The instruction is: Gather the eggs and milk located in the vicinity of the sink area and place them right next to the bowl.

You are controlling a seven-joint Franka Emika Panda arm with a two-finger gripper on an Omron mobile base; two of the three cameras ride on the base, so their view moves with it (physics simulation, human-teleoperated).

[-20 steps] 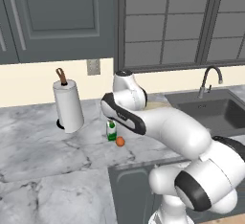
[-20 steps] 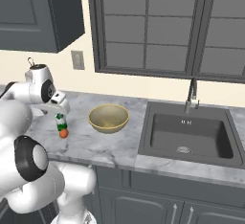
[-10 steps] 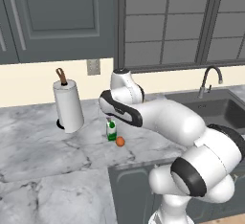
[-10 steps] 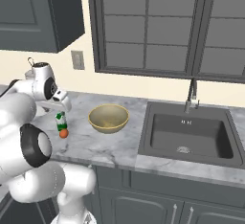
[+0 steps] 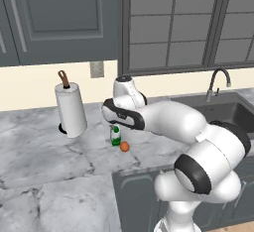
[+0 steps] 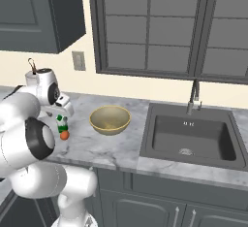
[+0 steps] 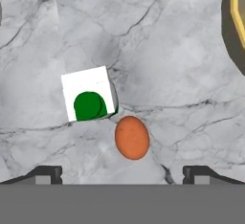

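Note:
The milk (image 6: 61, 123), a small white carton with a green cap, stands on the marble counter left of the tan bowl (image 6: 110, 119). One orange-brown egg (image 6: 64, 135) lies right beside it on the near side. My gripper (image 6: 65, 110) hangs just above the carton, pointing down. In the hand view the milk (image 7: 90, 98) and the egg (image 7: 132, 137) lie below my open gripper (image 7: 123, 174), whose fingertips (image 7: 46, 173) stand wide apart and hold nothing. The bowl's rim (image 7: 235, 17) shows at the upper right. In the left base view the milk (image 5: 115, 136) and egg (image 5: 124, 146) sit under my arm.
A tall paper towel roll (image 5: 70, 109) stands to the left of the milk, near the wall. The dark sink (image 6: 189, 136) with its curved faucet (image 6: 193, 97) lies to the right of the bowl. The counter's front edge (image 6: 97, 159) runs close to the egg.
The arm's elbow has swung round while the hand stayed over the milk and egg, dropping slightly. The jaws have stayed open. Milk, egg and bowl have not moved.

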